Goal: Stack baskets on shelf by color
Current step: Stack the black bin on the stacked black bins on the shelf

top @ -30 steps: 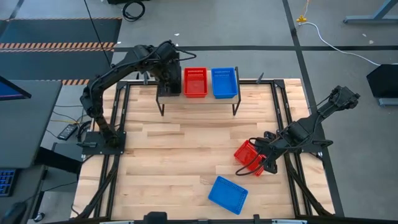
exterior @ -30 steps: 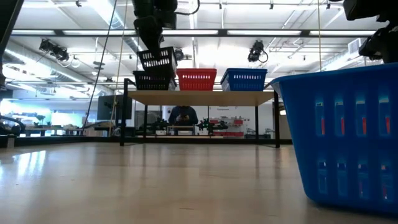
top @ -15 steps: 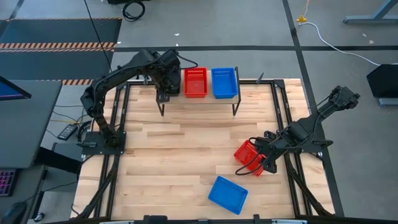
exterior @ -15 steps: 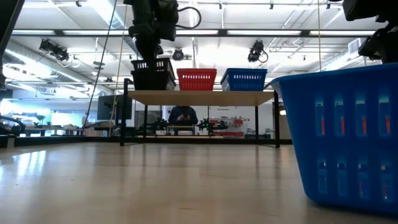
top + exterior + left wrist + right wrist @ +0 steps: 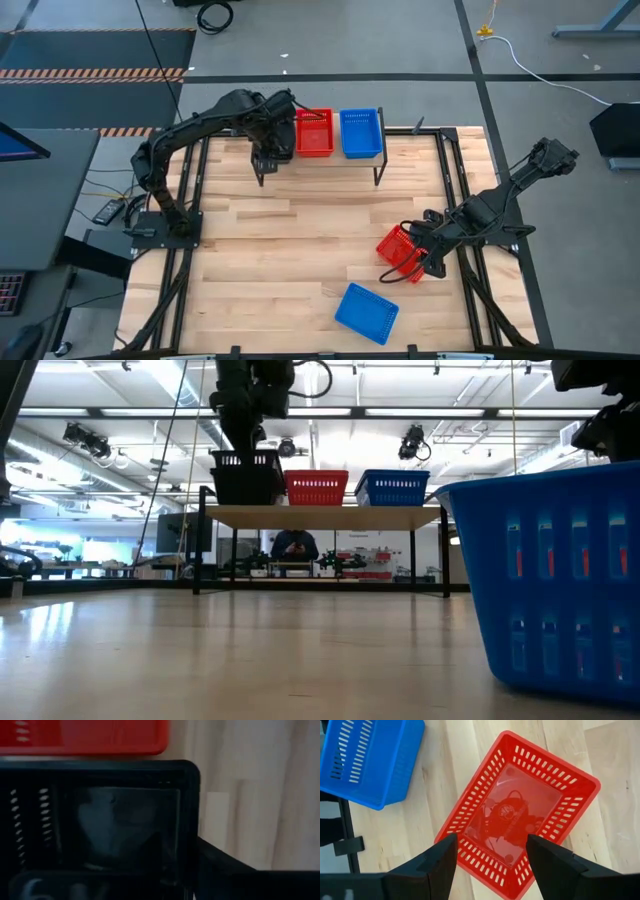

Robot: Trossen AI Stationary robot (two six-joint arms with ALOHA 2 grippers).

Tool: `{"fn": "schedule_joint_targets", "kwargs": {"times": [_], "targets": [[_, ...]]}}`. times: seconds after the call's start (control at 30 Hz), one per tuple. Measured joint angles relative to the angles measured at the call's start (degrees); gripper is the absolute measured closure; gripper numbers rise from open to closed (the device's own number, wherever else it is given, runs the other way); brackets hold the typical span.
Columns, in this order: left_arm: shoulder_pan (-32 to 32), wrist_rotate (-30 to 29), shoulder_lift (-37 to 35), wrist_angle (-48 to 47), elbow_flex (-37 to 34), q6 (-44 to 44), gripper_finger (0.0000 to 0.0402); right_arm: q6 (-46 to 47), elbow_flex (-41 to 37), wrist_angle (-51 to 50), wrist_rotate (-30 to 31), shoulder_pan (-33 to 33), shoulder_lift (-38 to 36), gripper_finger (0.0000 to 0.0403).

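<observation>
On the shelf (image 5: 318, 160), black baskets (image 5: 245, 478) stand stacked at its left end, with red baskets (image 5: 314, 132) in the middle and blue baskets (image 5: 360, 132) to the right. My left gripper (image 5: 272, 138) reaches down onto the top black basket (image 5: 100, 820) and covers it in the high view. A lone red basket (image 5: 520, 810) rests on the tabletop. My right gripper (image 5: 491, 840) hovers open above this basket's near wall and touches nothing. Another blue basket (image 5: 366, 312) lies near the table's front edge. My left gripper comes from above, pointing down, onto the top black basket's rim (image 5: 243, 453). The fingers are dark against the dark basket, so the exact hold is hidden. The basket sits level, nested on the black one below it on the shelf.
The wooden tabletop (image 5: 290, 250) lies bare between the shelf and the loose baskets. In the low view, the front blue basket (image 5: 545, 580) fills the picture's right side. A seated person (image 5: 293, 546) shows in the room beyond the shelf.
My left gripper has moved down and tipped level, bringing the black basket from a tilted pose above the shelf into the black basket standing there. The right arm and the loose baskets have kept still.
</observation>
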Motion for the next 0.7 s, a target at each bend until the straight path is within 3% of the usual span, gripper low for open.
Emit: {"fn": "schedule_joint_targets", "kwargs": {"times": [0.13, 0.33, 0.7], "targets": [[-0.4, -3.5, 0.0, -0.1, 2.8, -0.7, 0.0277, -0.9, 0.0, -0.7, -0.3, 0.0, 0.0, 0.0163], [0.4, -3.8, -0.1, -0.2, 7.8, -1.1, 0.0242, -0.8, 0.0, -2.7, -0.9, 0.0, 0.0, 0.0163], [-1.2, -3.3, -0.1, -4.3, 8.5, -6.2, 0.0234, -1.8, 0.0, -4.2, -4.0, 0.0, 0.0, 0.0163]]}}
